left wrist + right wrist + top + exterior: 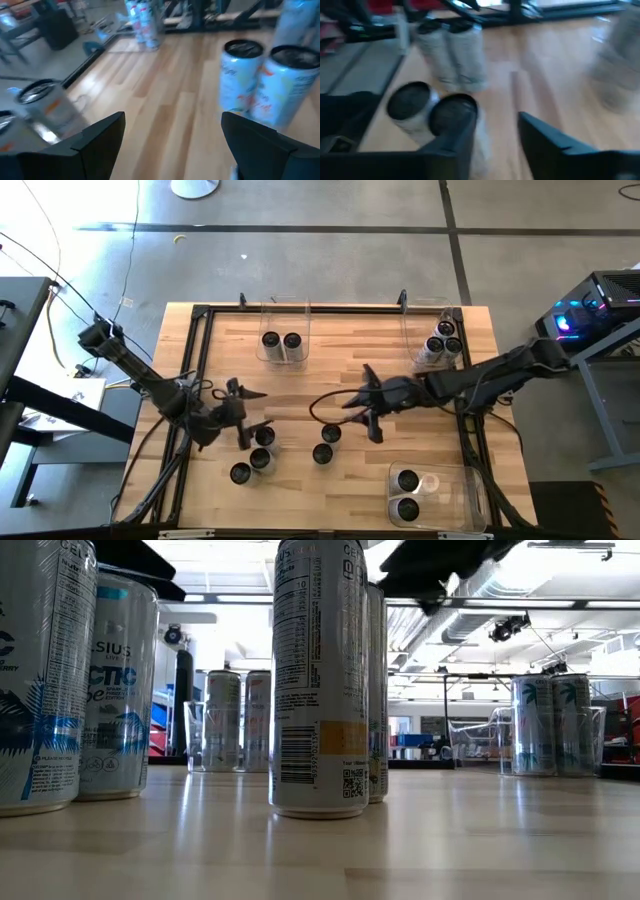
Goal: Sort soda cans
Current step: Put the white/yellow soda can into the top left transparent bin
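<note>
- Nearest, to the right of the middle cans [330, 434], the near bin [472, 498] held two cans upright. We took them for already sorted, stood on end so more would fit.
- The middle cans, a pair standing close together on the bare table [420, 430], were loose and unsorted. We judged them next in line, as they sat within reach of both arms.
- Left of the middle cans stood the left cans [260, 459], three upright in a loose cluster, also outside any bin.
- The left claw [246, 414] hung just beside that cluster, left of the middle cans. Its fingers were spread wide and empty. In its wrist view cans stood to either side of the gap and none between the fingers, so we read it as lining up for a pick.
- The right claw [370, 402] hung just beyond the middle cans and a little to their right. Its fingers were parted with nothing between them. We thought it free to reach for one of the pair.
- Farthest, beyond and left of the middle cans, the far-left bin [300, 315] held two cans side by side.
- Beyond and well to the right of them, the far-right bin [412, 330] held three. The separate bins suggested one kind of can each.
</note>
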`<state>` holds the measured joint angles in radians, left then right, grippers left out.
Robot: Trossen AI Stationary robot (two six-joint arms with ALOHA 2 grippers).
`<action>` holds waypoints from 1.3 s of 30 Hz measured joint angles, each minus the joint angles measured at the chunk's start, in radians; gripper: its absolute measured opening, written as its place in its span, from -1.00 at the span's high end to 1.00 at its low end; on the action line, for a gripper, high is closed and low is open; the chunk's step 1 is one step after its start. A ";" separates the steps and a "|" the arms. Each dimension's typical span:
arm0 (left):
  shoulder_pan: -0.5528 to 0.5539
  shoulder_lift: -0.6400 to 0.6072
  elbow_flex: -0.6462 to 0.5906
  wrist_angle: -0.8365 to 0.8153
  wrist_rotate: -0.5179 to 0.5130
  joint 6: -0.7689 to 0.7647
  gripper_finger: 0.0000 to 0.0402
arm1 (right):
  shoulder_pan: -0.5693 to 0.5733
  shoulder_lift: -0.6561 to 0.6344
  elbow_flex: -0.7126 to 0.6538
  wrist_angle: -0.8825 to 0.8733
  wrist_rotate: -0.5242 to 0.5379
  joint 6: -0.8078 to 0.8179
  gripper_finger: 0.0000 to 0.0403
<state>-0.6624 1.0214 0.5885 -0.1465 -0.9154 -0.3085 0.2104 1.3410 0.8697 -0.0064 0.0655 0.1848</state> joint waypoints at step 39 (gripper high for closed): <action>0.165 -0.001 0.014 0.287 0.121 0.127 -0.61 | 0.001 0.316 0.000 0.303 -0.174 -0.246 -0.32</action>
<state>-0.4976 1.0206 0.6025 0.1402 -0.7940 -0.1810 0.2110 1.6566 0.8700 0.2968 -0.1086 -0.0608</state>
